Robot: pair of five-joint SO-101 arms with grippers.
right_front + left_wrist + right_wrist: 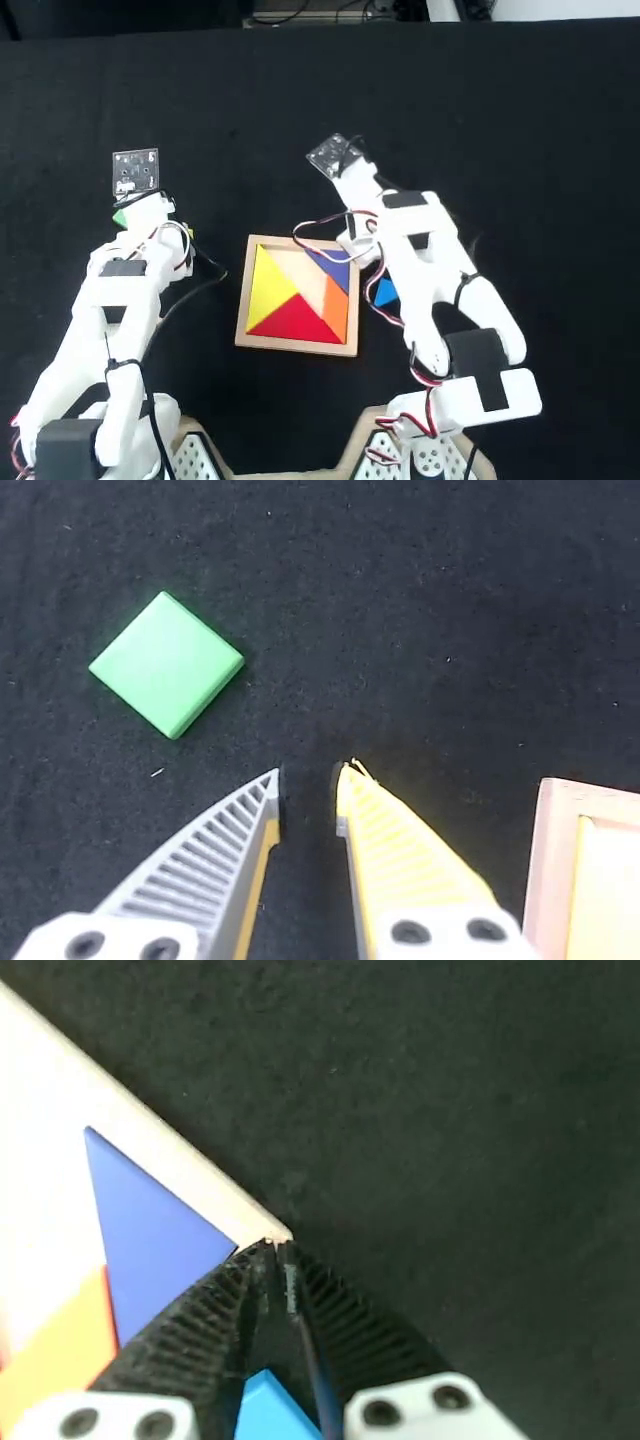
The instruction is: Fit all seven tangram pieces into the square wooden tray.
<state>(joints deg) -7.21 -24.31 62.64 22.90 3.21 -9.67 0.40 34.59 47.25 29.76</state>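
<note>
While the left gripper (311,773) hangs slightly parted and empty, the green square (166,663) lies apart, beyond its tips.

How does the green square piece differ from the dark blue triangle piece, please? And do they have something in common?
Shape: the green square piece has four sides, while the dark blue triangle piece has three.
Place: the green square piece lies on the black table cloth, outside the wooden tray. The dark blue triangle piece lies inside the tray, along its rim up to a corner.
Colour: one is green, the other dark blue.
Both lie flat.
</note>
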